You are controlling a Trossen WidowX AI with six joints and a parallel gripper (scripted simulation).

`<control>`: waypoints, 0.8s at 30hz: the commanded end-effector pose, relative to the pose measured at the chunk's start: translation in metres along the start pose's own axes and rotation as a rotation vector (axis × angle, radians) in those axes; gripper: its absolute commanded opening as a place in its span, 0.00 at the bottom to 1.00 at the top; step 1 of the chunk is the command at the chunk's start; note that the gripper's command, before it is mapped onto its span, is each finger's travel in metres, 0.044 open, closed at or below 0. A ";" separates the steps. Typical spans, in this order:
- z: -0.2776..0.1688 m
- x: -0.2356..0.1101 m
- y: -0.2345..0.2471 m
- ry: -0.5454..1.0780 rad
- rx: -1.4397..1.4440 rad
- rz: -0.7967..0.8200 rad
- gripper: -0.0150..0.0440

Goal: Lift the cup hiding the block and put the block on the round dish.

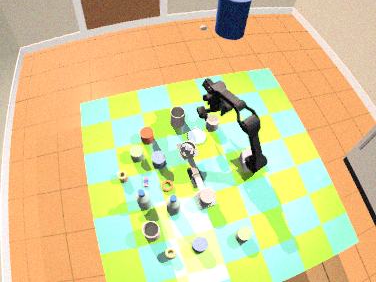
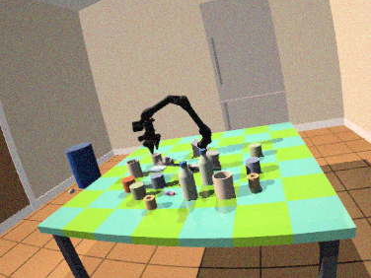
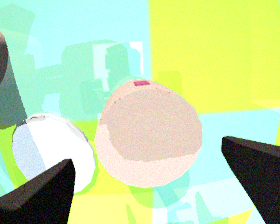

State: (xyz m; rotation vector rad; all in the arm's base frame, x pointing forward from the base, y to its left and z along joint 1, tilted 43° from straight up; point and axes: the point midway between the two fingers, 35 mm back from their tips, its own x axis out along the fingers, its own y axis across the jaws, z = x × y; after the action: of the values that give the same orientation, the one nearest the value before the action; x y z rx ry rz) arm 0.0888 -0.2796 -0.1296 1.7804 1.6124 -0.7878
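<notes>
The pincer [image 1: 209, 111] stands wide open and holds nothing. It hangs above a pale cup [image 1: 213, 123] that rests upside down on the table [image 1: 305, 180], near the far end of the balance [image 1: 195, 172]. In the wrist view the cup [image 3: 149, 136] lies between and below the two dark fingertips, apart from both. A small red mark shows at its far rim; what it is cannot be told. Just beside the cup, toward the balance, lies the round white dish [image 1: 196, 137], seen in the wrist view at the left [image 3: 50, 150]. The other cup [image 1: 206, 197] stands on the near end of the balance. The block is visible on the far end of the balance. Cans, bottles and rings stand about the table.
</notes>
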 end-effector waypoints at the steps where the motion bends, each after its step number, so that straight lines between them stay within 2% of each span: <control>1: -0.001 -0.002 0.002 0.002 -0.014 -0.009 0.91; 6: -0.004 -0.009 0.029 -0.038 -0.108 -0.025 0.69; 24: -0.026 -0.025 0.073 -0.031 -0.675 -0.027 0.69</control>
State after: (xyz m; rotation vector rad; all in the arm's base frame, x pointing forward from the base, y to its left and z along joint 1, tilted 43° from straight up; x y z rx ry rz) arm 0.1498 -0.2798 -0.0980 1.3401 1.6444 -0.3171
